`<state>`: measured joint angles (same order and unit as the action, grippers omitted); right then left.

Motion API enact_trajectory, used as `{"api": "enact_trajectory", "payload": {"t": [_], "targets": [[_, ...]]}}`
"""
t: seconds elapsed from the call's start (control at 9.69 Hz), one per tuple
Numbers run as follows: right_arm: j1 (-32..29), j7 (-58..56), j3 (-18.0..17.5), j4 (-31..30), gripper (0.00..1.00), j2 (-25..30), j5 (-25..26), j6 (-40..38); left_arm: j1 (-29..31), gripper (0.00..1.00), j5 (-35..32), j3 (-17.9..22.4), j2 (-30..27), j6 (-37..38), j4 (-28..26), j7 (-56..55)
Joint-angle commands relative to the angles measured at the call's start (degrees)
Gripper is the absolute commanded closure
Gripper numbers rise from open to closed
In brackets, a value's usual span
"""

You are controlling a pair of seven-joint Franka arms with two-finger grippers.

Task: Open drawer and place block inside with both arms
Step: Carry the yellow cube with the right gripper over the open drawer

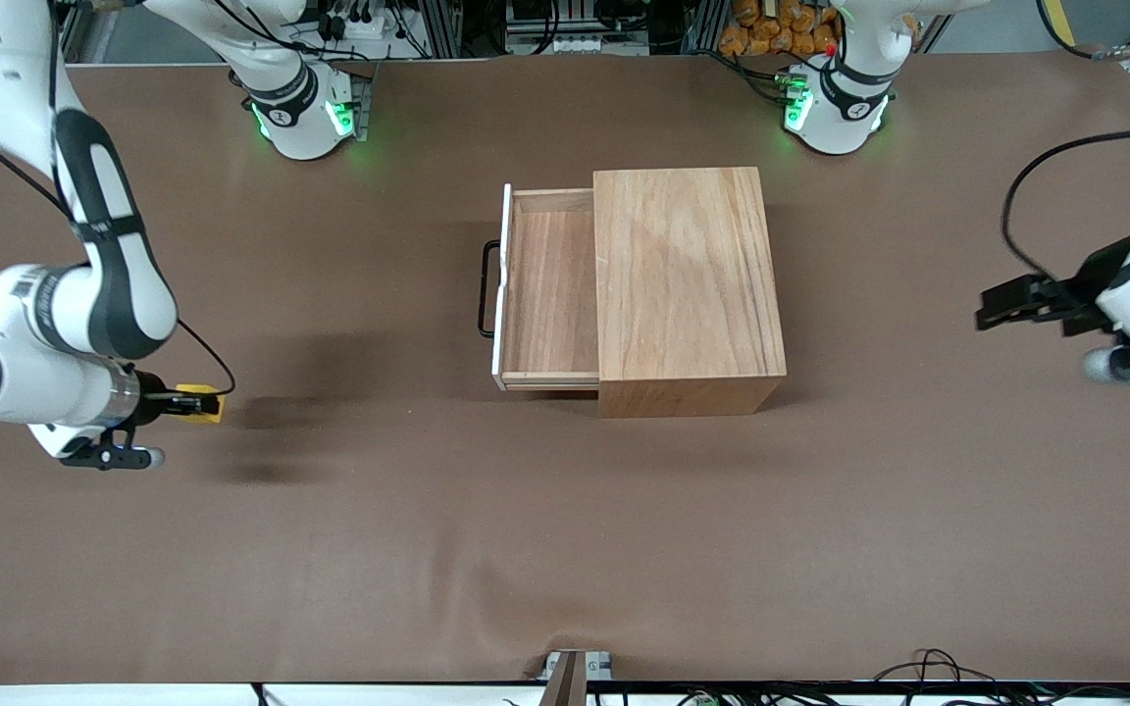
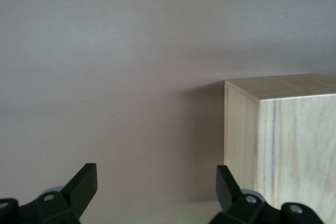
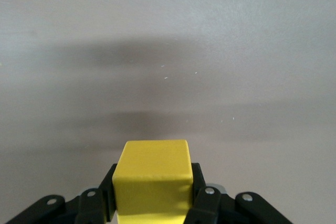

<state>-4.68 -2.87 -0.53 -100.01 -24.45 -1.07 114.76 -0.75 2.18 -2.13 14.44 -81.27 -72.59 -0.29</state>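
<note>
- A brown table [image 1: 565, 549] is seen from above, with a light-wood cabinet [image 1: 688, 284] standing near its middle, closer to the arms' bases than to the front camera.
- The drawer [image 1: 547, 294] is pulled out of the cabinet toward the right arm's end of the table; its wooden floor is laid bare, and nothing is seen lying in it.
- A thin white front panel [image 1: 502, 284] closes the drawer's outer end, and a black wire handle [image 1: 487, 289] is fixed on that panel.
- The yellow block [image 1: 200, 403] is held at the right arm's end of the table, well apart from the drawer and lower in the front view than the drawer's handle.
- The right gripper [image 1: 194, 403] is clamped on the block; in the right wrist view the block [image 3: 153, 182] is seen pinched between the two black fingers [image 3: 199, 195], with bare table ahead of it.
- The block is held clear of the table; a dark shadow is cast on the table just beside it.
- The left gripper [image 1: 989, 312] is held at the left arm's end of the table, well apart from the cabinet, with nothing in it.
- In the left wrist view its fingers [image 2: 84, 184] are spread wide apart, and a corner of the cabinet [image 2: 283, 140] is seen ahead of them.
</note>
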Motion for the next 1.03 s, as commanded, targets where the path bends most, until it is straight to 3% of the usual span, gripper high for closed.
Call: {"api": "enact_trajectory", "payload": {"t": [0.0,0.1,0.31,0.72,0.93], "targets": [[4.48,0.41,-0.08,-0.28,1.0,5.88,-0.43,-5.48,1.09,0.0,-0.42,0.72,-9.92,-0.2,-10.77,0.91],[7.99,1.02,-0.08,-0.28,1.0,7.47,-0.86,-7.51,1.71,0.0,-0.42,0.72,-13.0,-0.55,-14.47,0.91],[13.1,5.84,0.01,-0.28,1.0,9.23,-6.9,-9.37,1.89,0.0,-0.42,0.81,-18.2,-0.64,-19.94,0.91],[24.69,23.39,0.01,0.42,1.0,9.51,-8.42,-8.76,1.72,0.0,-2.8,1.42,-16.12,-2.05,-14.88,1.17],[30.93,33.14,0.09,0.69,1.0,8.72,-10.8,-4.22,1.63,0.0,-5.16,2.04,-16.02,-3.79,-15.3,1.61]]}}
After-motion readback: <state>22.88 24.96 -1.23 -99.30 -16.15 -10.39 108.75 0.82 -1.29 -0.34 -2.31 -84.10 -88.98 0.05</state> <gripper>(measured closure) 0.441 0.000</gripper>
